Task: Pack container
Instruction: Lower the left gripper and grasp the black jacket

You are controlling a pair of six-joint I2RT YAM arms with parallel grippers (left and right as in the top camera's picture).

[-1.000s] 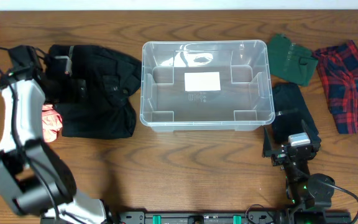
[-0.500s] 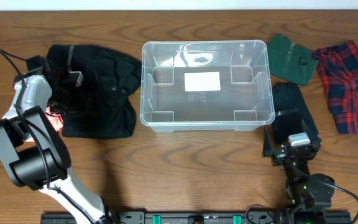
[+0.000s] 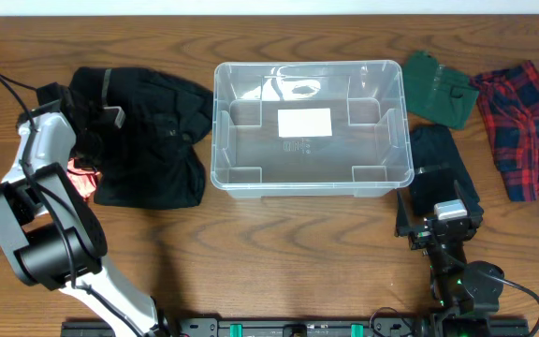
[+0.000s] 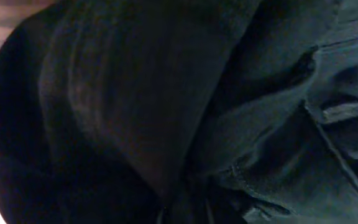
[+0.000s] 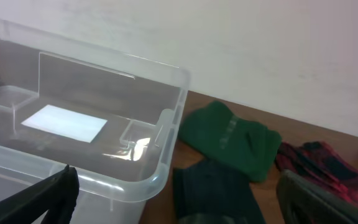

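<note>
Left gripper [image 3: 99, 126]: fingers buried in a crumpled black fabric garment [image 3: 148, 140]. The wrist camera saw only dark folds [image 4: 166, 93], so I could not tell whether they were apart or pinched.

Right gripper [image 5: 176, 180]: fingers [image 5: 55, 193] spread wide with nothing between them, parked at 5 o'clock on the brown wooden table [image 3: 298, 253].

The large clear rectangular plastic container [image 3: 218, 122] sat upright at table centre, a white label [image 3: 304, 122] on its bottom. The black garment lay just beside its 9 o'clock wall.

- At its 2 o'clock: a folded dark green cloth [image 3: 441, 89].
- At 3 o'clock: a red-and-navy plaid shirt [image 3: 527, 126].
- At 4 o'clock: a folded dark garment [image 3: 443, 164], near the right gripper.
</note>
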